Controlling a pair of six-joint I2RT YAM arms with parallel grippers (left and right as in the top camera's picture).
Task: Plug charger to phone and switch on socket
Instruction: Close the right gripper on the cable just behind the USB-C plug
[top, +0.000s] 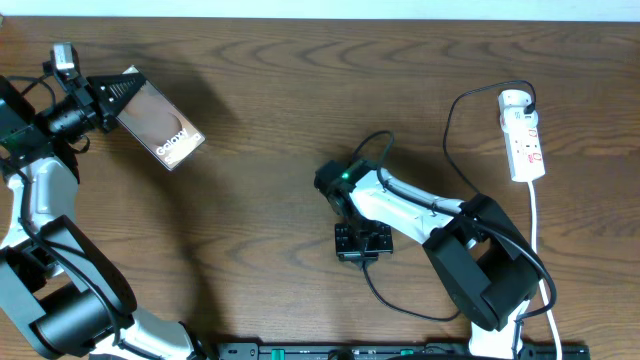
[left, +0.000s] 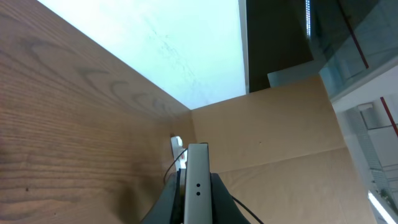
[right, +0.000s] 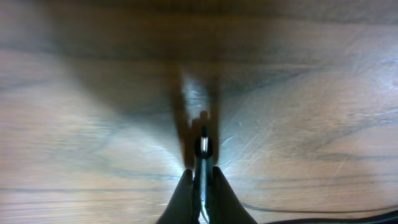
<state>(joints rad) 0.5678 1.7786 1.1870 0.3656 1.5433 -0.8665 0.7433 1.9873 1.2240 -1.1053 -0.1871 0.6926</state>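
Left gripper (top: 120, 100) clamped on one end of phone (top: 160, 125), at table (top: 260, 200) 10 o'clock. Right gripper (top: 362, 250) near table centre, pinched on charger (right: 203, 144) plug tip just above the wood, its black cable looping around the right arm (top: 420, 210). Socket (top: 522, 135) at 2 o'clock, well apart from phone.

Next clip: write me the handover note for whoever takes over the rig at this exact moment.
Left end effector: shut on the phone, which it holds tilted at the far left and which appears lifted off the table.
Right end effector: shut on the charger at its plug tip, mid-table, pointing down close to the surface.
Socket: at the far right, with the charger's cable running to it. Switch state cannot be told.
Done: phone and plug both gripped.
Left: bring the two together, insert the plug, switch on the socket.
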